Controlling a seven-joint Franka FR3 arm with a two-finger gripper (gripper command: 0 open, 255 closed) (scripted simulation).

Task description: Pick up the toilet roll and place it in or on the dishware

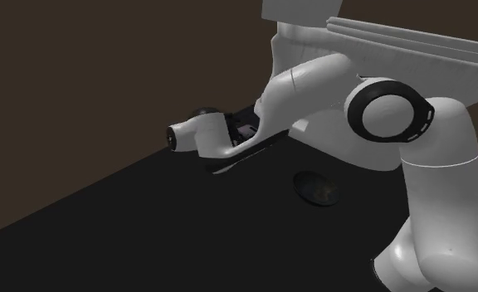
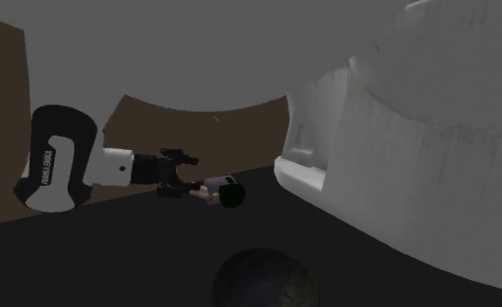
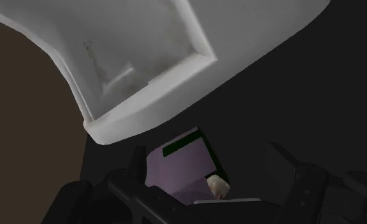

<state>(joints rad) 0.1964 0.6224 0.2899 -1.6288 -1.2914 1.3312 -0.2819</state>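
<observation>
The tool (image 2: 195,187) lies low and nearly level over the black surface (image 1: 129,224), reaching out from the white arm (image 1: 432,191). Its 2 fingers (image 3: 137,164) stand apart with the toilet roll (image 3: 179,167) between them. 1 finger sits close against the roll's side, while a dark gap shows between the roll and the other finger, so the roll is not clasped. The roll itself is pale lilac with a dark green end (not the white one might expect). In the second exterior view it lies on its side on the black surface, right at the fingertips, with the green end turned toward the camera.

The dishware, a dark round dish (image 2: 262,277), rests on the same surface, apart from the roll and nearer the camera in the second exterior view. In the shoulder view it lies near the arm's base. A large white fixture (image 2: 397,148) rises just beyond the roll, its rim overhanging the surface.
</observation>
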